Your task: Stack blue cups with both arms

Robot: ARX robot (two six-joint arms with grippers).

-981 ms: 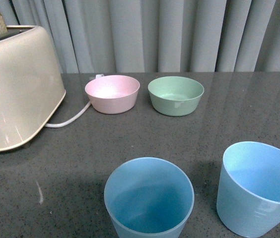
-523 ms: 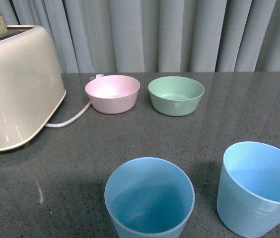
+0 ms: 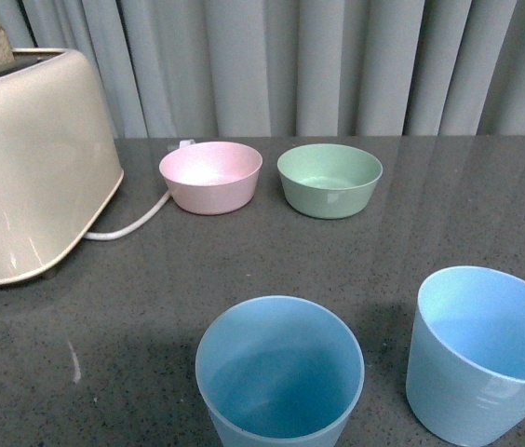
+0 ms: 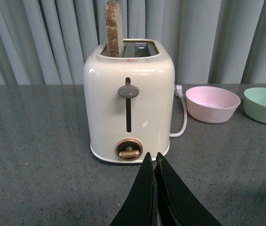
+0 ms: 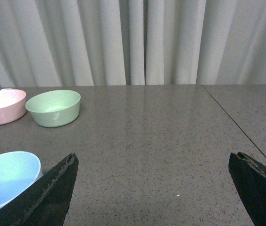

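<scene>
looking ahead, we see one light blue tapered plastic cup (image 3: pixel 279 372) upright near the middle and its matching blue cup (image 3: pixel 481 354) to the right, apart, both clipped by the frame's edge. our left gripper (image 4: pixel 155 162) has its black fingers pressed together on nothing, facing the cream toaster (image 4: pixel 129 103). our right gripper (image 5: pixel 153 157) gapes wide and empty, one finger hiding part of a blue cup.

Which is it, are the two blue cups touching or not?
Apart. The front view shows a strip of dark table between the left cup and the right cup.
</scene>
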